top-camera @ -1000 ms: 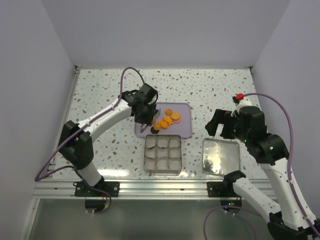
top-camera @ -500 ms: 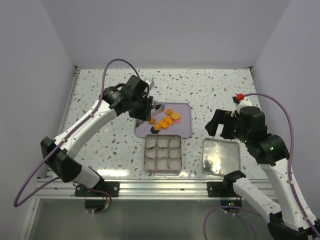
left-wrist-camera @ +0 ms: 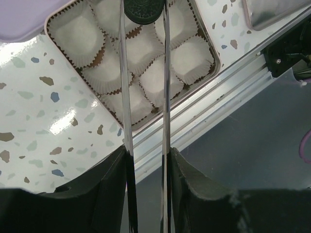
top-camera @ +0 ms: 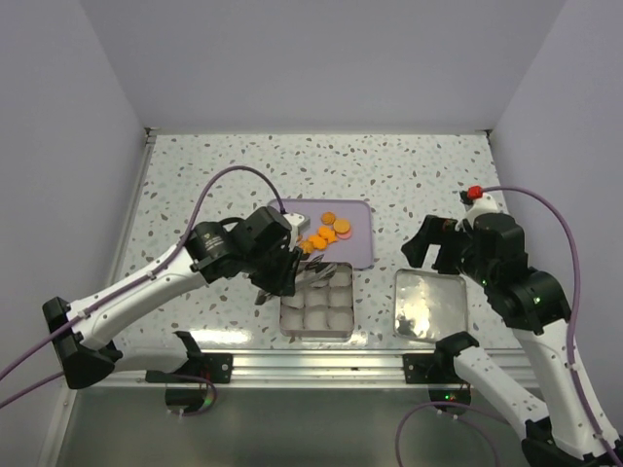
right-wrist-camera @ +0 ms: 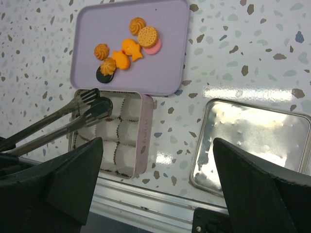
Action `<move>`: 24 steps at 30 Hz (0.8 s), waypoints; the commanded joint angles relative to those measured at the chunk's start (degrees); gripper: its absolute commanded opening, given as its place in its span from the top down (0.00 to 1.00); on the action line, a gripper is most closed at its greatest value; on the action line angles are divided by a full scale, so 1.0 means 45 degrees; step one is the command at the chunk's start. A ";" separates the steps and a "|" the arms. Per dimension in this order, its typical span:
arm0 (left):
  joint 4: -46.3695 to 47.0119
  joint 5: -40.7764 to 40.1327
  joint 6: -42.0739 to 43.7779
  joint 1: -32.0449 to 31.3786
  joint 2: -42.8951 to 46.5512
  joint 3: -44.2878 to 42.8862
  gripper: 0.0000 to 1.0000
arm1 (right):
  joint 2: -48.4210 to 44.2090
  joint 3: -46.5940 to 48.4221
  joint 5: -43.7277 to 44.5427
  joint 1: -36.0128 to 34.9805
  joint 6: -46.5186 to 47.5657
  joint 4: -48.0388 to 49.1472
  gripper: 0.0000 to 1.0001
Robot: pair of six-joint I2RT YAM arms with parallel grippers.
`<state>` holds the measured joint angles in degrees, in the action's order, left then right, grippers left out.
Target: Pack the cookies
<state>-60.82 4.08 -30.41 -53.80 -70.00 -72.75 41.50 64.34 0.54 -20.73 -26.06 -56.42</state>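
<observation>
Between the fingers of the left gripper point(left-wrist-camera: 146, 162), clamped shut, run the tongs point(left-wrist-camera: 144, 97), and their tips pinch a black cookie point(left-wrist-camera: 143, 8) over the paper cups point(left-wrist-camera: 160, 77) in the tin point(left-wrist-camera: 212, 48), in the row nearest the purple tray point(right-wrist-camera: 165, 63); whether it touches a cup is hard to tell. The other cookies point(right-wrist-camera: 129, 48) lie on that tray. The right gripper point(right-wrist-camera: 156, 145) hangs wide open, holding nothing, near the silver lid point(right-wrist-camera: 248, 145).

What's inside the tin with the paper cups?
The tin holds white paper cups, and the visible ones are empty. The tongs, gripping a dark cookie, cover parts of some cups, so what lies under them cannot be seen.
</observation>
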 commanded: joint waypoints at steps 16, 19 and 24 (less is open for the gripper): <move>0.0859 -0.1511 -0.1307 -0.0427 -0.0070 0.0757 0.64 | -0.0588 -0.0039 0.0057 -0.0217 0.0069 -0.0430 0.01; 0.0878 -0.1570 -0.1308 -0.0427 -0.0187 0.0620 0.62 | -0.0550 -0.0020 0.0213 -0.0334 0.0147 -0.0411 0.01; 0.0859 -0.1551 -0.1249 -0.0427 -0.0421 0.0445 0.56 | -0.0530 -0.0020 0.0389 -0.0471 0.0245 -0.0313 0.01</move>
<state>-59.51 -1.32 -35.40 -55.46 -71.07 -68.62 39.09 63.94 0.82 -22.26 -25.85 -58.00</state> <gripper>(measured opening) 0.430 0.986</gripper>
